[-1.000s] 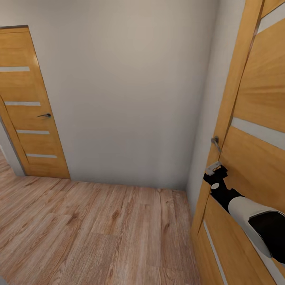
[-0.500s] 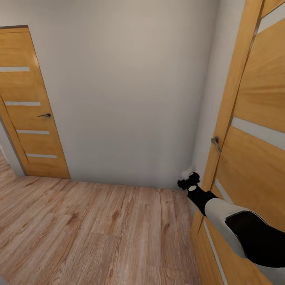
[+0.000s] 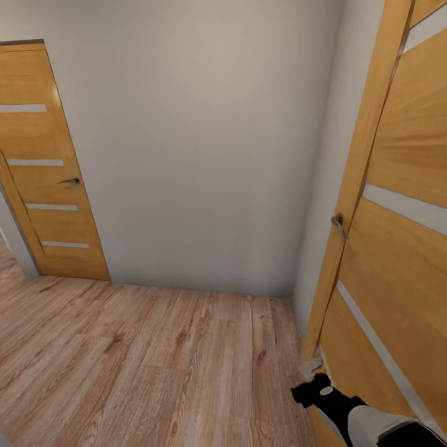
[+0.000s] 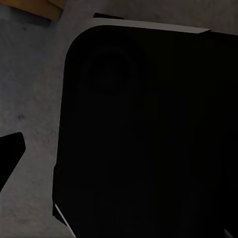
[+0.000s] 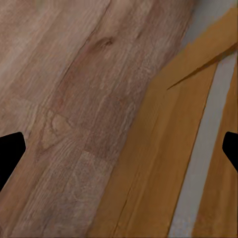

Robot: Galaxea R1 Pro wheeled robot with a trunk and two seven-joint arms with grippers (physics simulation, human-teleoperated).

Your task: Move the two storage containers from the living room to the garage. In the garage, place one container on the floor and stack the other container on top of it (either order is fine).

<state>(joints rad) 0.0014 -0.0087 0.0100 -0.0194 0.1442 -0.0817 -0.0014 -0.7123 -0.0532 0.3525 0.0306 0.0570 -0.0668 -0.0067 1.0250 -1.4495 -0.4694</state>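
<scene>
Since the earlier frames, right claw (image 3: 310, 377) has dropped from the silver lever handle (image 3: 338, 225) to the foot of the near orange wood-panelled door (image 3: 385, 248). Its dark fingertips (image 5: 10, 153) stand wide apart with nothing between them. Left claw: spread cannot be told; its wrist view is mostly a black rounded body over grey ground. Step in hand, by judgement: standing still while lowering the right arm away from the door handle. Next move calls for clearing this door. Beyond lie light wood-plank floor (image 3: 143, 354), plain pale wall (image 3: 198, 143), and second orange door (image 3: 46, 167). No red-orange containers are in view here.
</scene>
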